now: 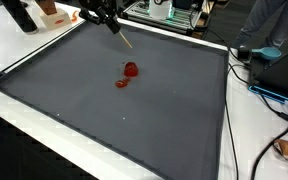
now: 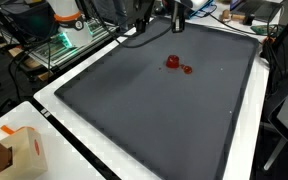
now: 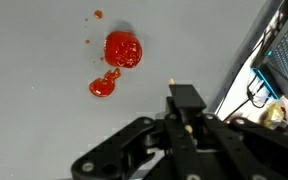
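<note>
Gripper (image 1: pixel 102 15) hangs over the far edge of the grey mat (image 1: pixel 174 120), raised off the surface. The mat covers most of the white bench (image 1: pixel 259 140).

Fingers (image 3: pixel 184 97) are closed on a thin wooden stick (image 1: pixel 123 39). In an exterior view the stick slants down and away from the gripper toward the middle of the mat. Its free end is in the air, not touching the mat as far as can be told.

Red blob (image 1: pixel 131 69) sits on the mat near its centre, low and round, with no clear long axis. Red smear (image 1: pixel 122 83) lies just beside it, flatter and thinner. The two together run along a short diagonal line.

Wrist view: the blob (image 3: pixel 123 49) lies up and to the left of the gripper (image 3: pixel 187 112), and the smear (image 3: pixel 102 87) is left of the fingers. A few red specks (image 3: pixel 97 14) sit beyond the blob. The stick tip (image 3: pixel 171 82) points roughly toward the blob but stops short of it, with bare mat between.

One exterior view shows that the stick tip and the blob (image 2: pixel 172 62) are near but apart. The gripper (image 2: pixel 177 18) stands above and behind the blob, with the wrist tilted so that the stick leans inward over the mat. What the blob is made of cannot be told.
</note>
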Controlling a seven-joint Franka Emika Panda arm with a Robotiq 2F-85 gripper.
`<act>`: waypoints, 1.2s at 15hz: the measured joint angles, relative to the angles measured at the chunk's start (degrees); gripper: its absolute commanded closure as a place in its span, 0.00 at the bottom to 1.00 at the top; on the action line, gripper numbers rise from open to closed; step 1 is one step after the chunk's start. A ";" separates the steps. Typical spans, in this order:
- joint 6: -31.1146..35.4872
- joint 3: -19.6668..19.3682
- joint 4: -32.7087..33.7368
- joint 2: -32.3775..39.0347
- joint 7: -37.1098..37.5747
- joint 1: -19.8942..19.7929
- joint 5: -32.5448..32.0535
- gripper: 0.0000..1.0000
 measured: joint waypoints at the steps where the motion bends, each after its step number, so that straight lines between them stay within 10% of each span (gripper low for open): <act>1: -1.14 -0.09 0.27 0.76 -1.47 -0.53 1.30 0.97; 18: -11.95 -1.71 5.64 11.80 -13.96 -3.84 12.64 0.97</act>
